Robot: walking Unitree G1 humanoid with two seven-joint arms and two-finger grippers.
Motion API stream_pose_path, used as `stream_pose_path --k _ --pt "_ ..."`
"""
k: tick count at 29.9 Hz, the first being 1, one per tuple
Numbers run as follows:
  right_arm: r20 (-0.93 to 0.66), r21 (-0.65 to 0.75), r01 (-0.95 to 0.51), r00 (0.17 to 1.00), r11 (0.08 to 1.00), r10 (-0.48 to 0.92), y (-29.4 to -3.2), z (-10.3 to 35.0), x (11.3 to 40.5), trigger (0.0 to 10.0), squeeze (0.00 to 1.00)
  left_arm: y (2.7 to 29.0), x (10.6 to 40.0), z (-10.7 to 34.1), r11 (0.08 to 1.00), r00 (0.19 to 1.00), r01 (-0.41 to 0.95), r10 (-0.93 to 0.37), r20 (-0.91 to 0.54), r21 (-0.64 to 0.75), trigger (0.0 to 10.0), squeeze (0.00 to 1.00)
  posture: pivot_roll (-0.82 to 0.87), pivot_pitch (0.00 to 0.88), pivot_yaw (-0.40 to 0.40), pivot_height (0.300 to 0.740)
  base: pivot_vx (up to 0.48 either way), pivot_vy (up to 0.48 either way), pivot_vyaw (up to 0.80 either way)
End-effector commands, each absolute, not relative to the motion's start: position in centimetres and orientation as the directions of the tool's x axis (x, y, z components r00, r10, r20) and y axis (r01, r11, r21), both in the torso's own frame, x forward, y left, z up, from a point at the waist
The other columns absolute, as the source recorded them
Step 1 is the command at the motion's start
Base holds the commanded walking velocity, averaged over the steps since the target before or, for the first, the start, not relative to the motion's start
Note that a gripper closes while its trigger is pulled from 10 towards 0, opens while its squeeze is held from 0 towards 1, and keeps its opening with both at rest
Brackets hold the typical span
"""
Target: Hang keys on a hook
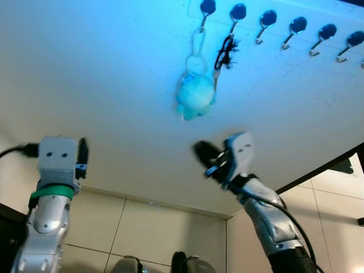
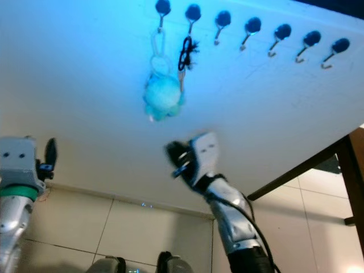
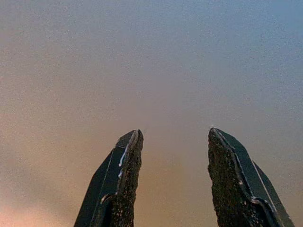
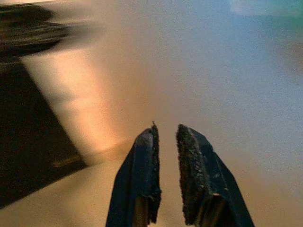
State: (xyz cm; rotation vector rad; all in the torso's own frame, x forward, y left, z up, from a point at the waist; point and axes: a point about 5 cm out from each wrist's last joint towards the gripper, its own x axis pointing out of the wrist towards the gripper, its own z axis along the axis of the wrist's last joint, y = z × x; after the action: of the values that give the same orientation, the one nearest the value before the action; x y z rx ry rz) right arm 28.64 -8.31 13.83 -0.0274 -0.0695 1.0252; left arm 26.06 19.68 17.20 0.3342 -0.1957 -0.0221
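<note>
- Keys (image 1: 195, 94) with teal plush fob hang from the leftmost hook (image 1: 206, 11), top centre of frame, on the wall (image 1: 102, 85).
- Risk: our right gripper (image 1: 203, 152) sits just below; an upward swing could knock them off.
- Right fingers nearly closed, holding nothing.
- Left gripper (image 1: 83, 153) lower left, spread, empty, well apart.

text: none legible | labels: none | numbers: none | signs: none
</note>
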Motion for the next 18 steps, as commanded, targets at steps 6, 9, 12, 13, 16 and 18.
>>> stream_pose_path --k 6,9,12,13,16,18 --pt "-0.007 0.048 -0.99 0.13 0.13 0.991 -8.4 14.1 26.0 10.0 0.0 16.5 26.4 21.0 0.889 0.906 0.254 -0.357 0.229 0.381 10.0 0.0 0.19 0.088 -0.008 0.74 0.0 0.0 0.0" --pt "0.051 0.107 -0.994 -0.001 -0.006 0.999 -9.0 15.9 25.0 10.0 0.0 17.1 27.2 22.5 0.894 0.899 0.239 -0.351 0.262 0.38 10.0 0.0 0.18 0.08 0.005 0.74 0.0 0.0 0.0" --pt "0.165 0.155 -0.974 -0.139 -0.165 0.976 -8.7 18.6 24.1 10.0 0.0 17.5 28.4 22.9 0.904 0.9 0.238 -0.343 0.268 0.356 10.0 0.0 0.16 0.07 0.026 0.74 0.0 0.0 0.0" --pt "0.165 0.155 -0.974 -0.139 -0.165 0.976 -8.7 18.6 24.1 10.0 0.0 17.5 28.4 22.9 0.904 0.9 0.238 -0.343 0.268 0.356 10.0 0.0 0.16 0.07 0.026 0.74 0.0 0.0 0.0" --pt "0.209 0.137 -0.973 -0.154 -0.185 0.966 -7.8 19.9 24.6 10.0 0.0 16.9 29.6 23.1 0.896 0.895 0.244 -0.355 0.269 0.371 10.0 0.0 0.16 0.062 0.029 0.74 0.0 0.0 0.0" --pt "0.198 0.104 -0.985 -0.119 -0.141 0.973 -7.5 19.9 25.4 10.0 0.0 16.6 30.0 23.4 0.894 0.892 0.245 -0.359 0.274 0.375 10.0 0.0 0.16 0.058 0.031 0.74 0.0 0.0 0.0"
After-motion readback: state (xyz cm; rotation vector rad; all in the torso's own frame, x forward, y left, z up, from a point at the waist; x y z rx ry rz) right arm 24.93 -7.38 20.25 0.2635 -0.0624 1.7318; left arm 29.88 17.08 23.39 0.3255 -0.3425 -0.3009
